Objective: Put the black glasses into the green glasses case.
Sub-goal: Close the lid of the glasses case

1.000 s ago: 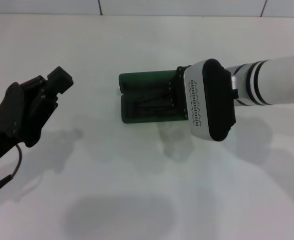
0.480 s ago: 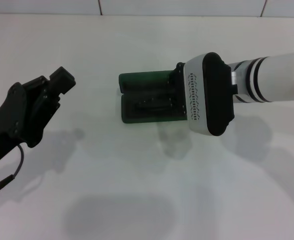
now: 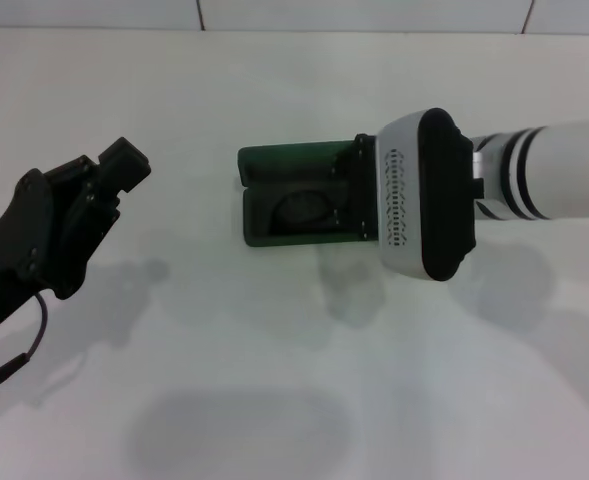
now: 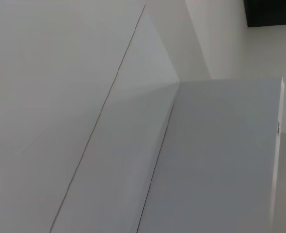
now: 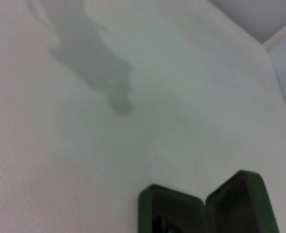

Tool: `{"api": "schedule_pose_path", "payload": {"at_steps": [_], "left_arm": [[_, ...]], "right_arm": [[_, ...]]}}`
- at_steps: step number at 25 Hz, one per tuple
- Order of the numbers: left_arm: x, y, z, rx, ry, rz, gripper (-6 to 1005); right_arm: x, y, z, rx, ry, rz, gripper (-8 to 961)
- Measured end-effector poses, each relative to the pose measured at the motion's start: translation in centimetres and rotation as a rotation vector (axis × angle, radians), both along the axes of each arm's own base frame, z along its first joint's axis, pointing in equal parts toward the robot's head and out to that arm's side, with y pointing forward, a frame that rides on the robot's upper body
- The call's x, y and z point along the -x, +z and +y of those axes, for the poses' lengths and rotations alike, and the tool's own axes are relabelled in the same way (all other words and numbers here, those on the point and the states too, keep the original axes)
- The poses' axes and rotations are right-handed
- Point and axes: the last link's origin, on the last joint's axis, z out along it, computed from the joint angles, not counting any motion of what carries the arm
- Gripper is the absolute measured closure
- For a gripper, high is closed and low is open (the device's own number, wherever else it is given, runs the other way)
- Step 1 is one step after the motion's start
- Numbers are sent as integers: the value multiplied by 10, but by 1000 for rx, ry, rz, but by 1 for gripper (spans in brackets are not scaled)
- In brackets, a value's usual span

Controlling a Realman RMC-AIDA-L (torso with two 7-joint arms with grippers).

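The green case (image 3: 294, 205) lies open on the white table (image 3: 274, 380); the glasses (image 3: 309, 210) seem laid inside. The right tool (image 3: 359, 195) is over the case's right end. The left tool (image 3: 109, 175) is parked empty, slightly parted.

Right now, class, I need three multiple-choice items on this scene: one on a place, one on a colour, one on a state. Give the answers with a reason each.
1. Where is the right gripper?
A. at the case's right end
B. by the table's near edge
C. beside the left gripper

2. What colour is the case?
A. red
B. dark green
C. white

3. How is the case?
A. shut
B. open, lid back
C. upside down

Answers: 1 A, the head view shows the gripper over the case's right end, the left gripper idle far to the left. 2 B, the shell is dark green. 3 B, its lid lies back, with the dark inside showing.
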Motion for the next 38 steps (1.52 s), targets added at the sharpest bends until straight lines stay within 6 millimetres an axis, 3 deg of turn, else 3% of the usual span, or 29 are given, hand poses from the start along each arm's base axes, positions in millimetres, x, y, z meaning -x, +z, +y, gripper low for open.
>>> {"api": "schedule_pose_path", "payload": {"at_steps": [7,14,18,21,26,31,34,38], "left_arm": [[-1,1,2,-2,-8,5,951],[-4,6,11,-4,-31,14,950],[-7,11,22,-11,-46,28,950],[-13,18,42,-10,-51,39,950],[-34,33,87,11,-85,93,950],[-61,33,133,89,-91,276,950],[-67,31,144,130,-72,350,948],[-87,16,175,261,-30,565,946]], "right_arm": [[-4,12,-14,59,-137,145,678],[-22,25,-32,157,-300,268,680],[-33,46,-50,312,-444,469,682],[-51,72,-63,437,-505,665,683],[-88,99,-77,542,-595,805,684],[-124,112,-89,521,-669,905,690],[-138,114,-93,487,-705,940,694],[-158,120,-101,410,-742,994,700]]}}
